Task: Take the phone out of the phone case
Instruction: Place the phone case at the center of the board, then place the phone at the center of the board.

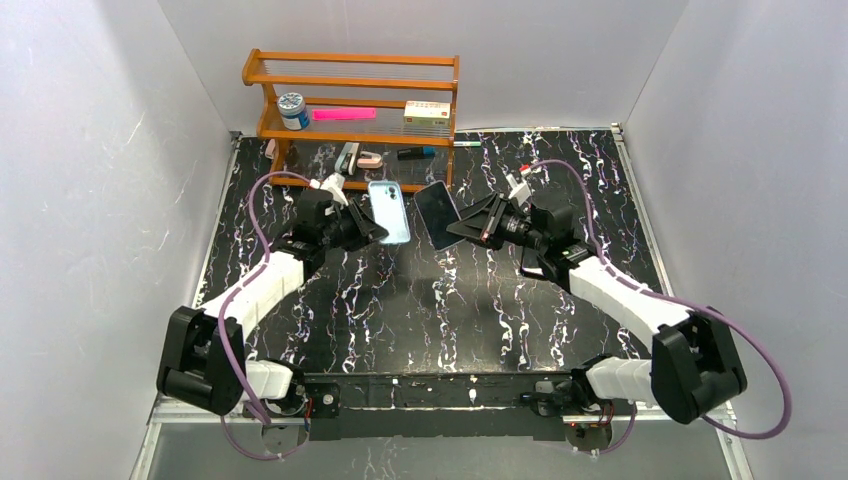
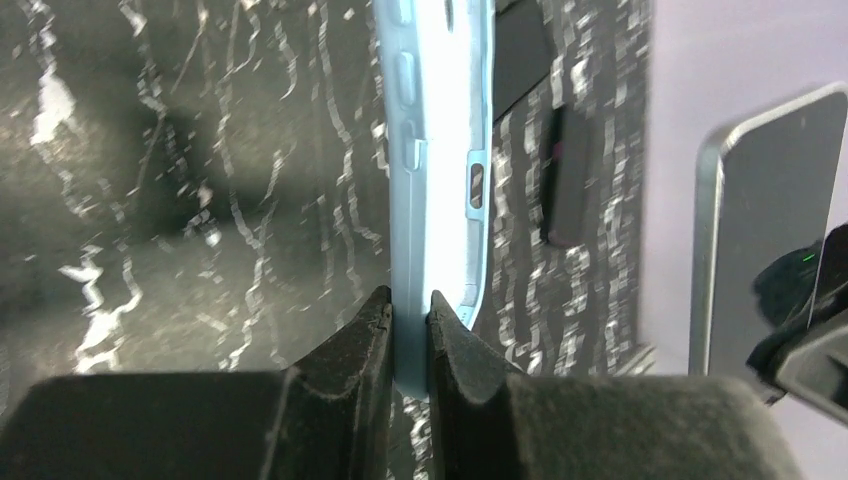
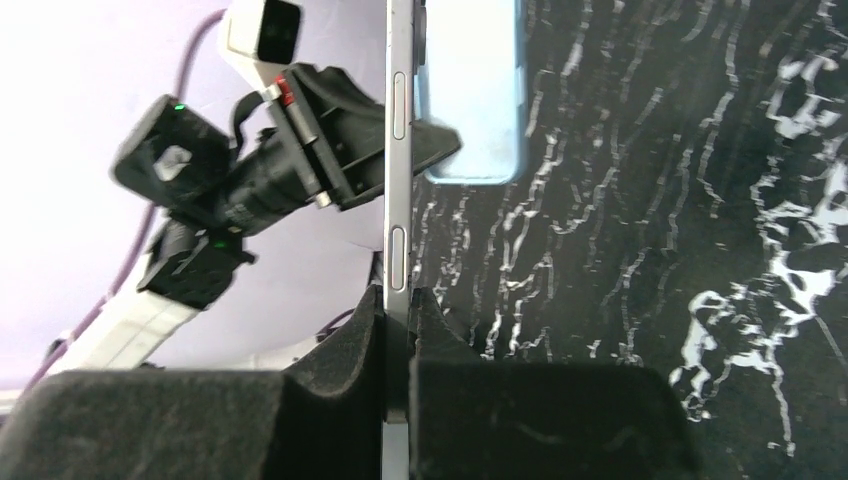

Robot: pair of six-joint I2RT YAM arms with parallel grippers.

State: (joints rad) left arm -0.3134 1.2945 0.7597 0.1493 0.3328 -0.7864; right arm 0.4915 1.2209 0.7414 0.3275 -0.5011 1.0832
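Left fingers [image 2: 345, 350] pinched on the blue case [image 2: 440, 150], right fingers [image 3: 445, 345] pinched on the phone [image 3: 398, 150]; I see both apart above worktop [image 1: 420, 300]

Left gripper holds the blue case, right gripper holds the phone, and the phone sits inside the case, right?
No: the phone is outside the case; the top external view shows them apart. The grips are as stated.

White links [image 1: 255, 290], black joints [image 1: 195, 355], black left pincer [image 2: 410, 300] (purple cables [image 1: 783, 388])
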